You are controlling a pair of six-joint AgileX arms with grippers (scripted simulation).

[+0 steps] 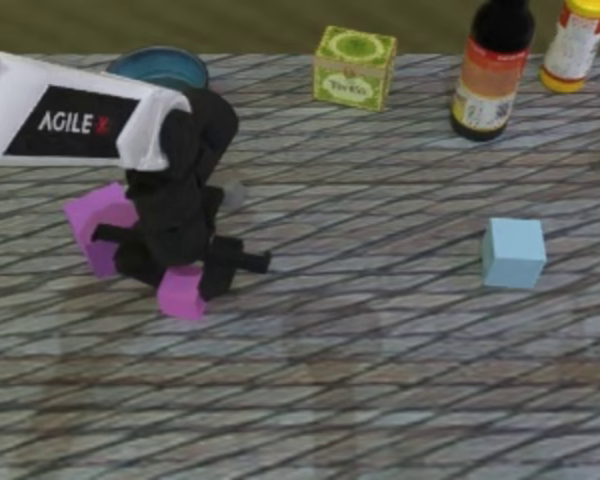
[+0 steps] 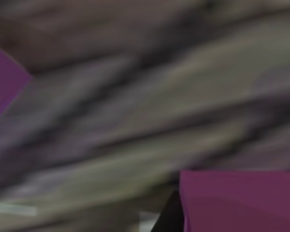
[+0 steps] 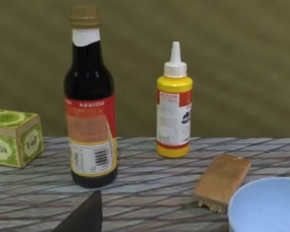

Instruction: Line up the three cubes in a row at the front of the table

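Grey-brown woven planks run diagonally across the table (image 1: 380,380), and beyond its far edge the room is only a plain olive-brown backdrop. Taking the green tea box (image 1: 354,67) at the far edge as the landmark: to the box's right stand a dark sauce bottle (image 1: 493,66) and a yellow squeeze bottle (image 1: 577,44), and to its left sits a blue bowl (image 1: 160,68), partly under the left arm.

Nearer the front than the box and well to its left, the left gripper (image 1: 195,270) is down over the smaller pink-magenta cube (image 1: 183,294), which pokes out from beneath the black fingers. Whether the claw has closed on it I cannot tell; the left wrist view shows only a magenta face (image 2: 239,200) close by a dark finger edge. The large purple-magenta cube (image 1: 100,225) lies just beside the gripper, farther left from the box. The light blue cube (image 1: 513,253) rests apart, forward and right of the box.

From the right wrist view, a wooden brush (image 3: 221,181) and a pale blue bowl rim (image 3: 266,205) lie right of the yellow bottle; only one dark fingertip of the right gripper shows.
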